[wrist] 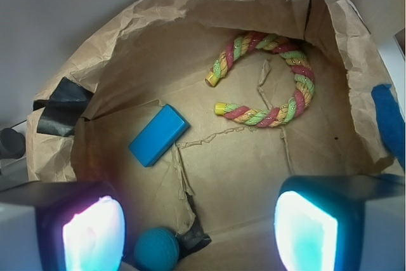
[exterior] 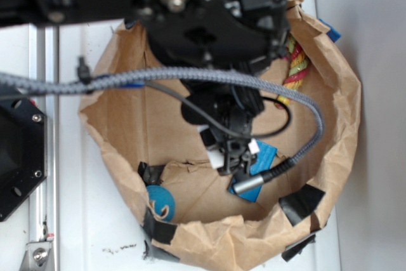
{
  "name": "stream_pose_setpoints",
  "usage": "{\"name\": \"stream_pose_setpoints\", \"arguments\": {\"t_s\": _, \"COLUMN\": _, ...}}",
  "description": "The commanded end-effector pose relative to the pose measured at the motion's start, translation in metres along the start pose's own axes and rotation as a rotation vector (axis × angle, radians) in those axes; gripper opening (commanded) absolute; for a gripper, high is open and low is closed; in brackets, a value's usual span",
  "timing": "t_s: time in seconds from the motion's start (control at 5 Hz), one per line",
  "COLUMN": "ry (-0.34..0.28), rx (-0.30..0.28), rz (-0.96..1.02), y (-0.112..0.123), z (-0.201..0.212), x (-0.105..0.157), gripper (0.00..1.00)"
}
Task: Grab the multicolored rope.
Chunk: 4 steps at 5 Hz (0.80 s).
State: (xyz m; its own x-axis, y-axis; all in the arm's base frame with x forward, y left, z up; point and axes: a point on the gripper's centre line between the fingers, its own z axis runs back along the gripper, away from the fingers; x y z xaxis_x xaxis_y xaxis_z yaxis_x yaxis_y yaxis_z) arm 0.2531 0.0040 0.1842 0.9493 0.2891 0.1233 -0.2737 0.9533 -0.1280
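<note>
The multicolored rope [wrist: 293, 87] lies curled in a C shape on the floor of a brown paper bag, just right of the upper middle of the wrist view, its two yellow tips pointing left. In the exterior view only a short stretch of the rope [exterior: 295, 68] shows past the arm, at the bag's upper right. My gripper [wrist: 199, 233] is open above the bag's floor, well short of the rope, with nothing between its glowing pads [wrist: 94, 236]. From outside, the gripper [exterior: 231, 157] hangs over the bag's middle.
A blue block [wrist: 158, 134] lies left of the rope. A teal ball [wrist: 155, 250] sits by black tape near my left pad. The paper bag's crumpled walls [wrist: 127, 36] ring everything. A grey braided cable [exterior: 190, 75] arcs across the bag.
</note>
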Motion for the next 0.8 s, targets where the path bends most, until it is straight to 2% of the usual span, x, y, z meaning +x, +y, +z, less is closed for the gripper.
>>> {"name": "stream_pose_setpoints", "arguments": {"t_s": 0.0, "ry": -0.059, "rx": -0.010, "rz": 0.020, "y": 0.004, "z": 0.015, "x": 0.010, "gripper": 1.00}}
{"name": "stream_pose_setpoints", "arguments": {"t_s": 0.2, "ry": -0.059, "rx": -0.010, "rz": 0.020, "y": 0.004, "z": 0.015, "x": 0.010, "gripper": 1.00}}
{"name": "stream_pose_setpoints", "arguments": {"t_s": 0.4, "ry": -0.039, "rx": 0.064, "rz": 0.025, "y": 0.004, "z": -0.028, "x": 0.022, "gripper": 1.00}}
{"name": "stream_pose_setpoints", "arguments": {"t_s": 0.6, "ry": -0.028, "rx": 0.085, "rz": -0.022, "y": 0.004, "z": -0.053, "x": 0.030, "gripper": 1.00}}
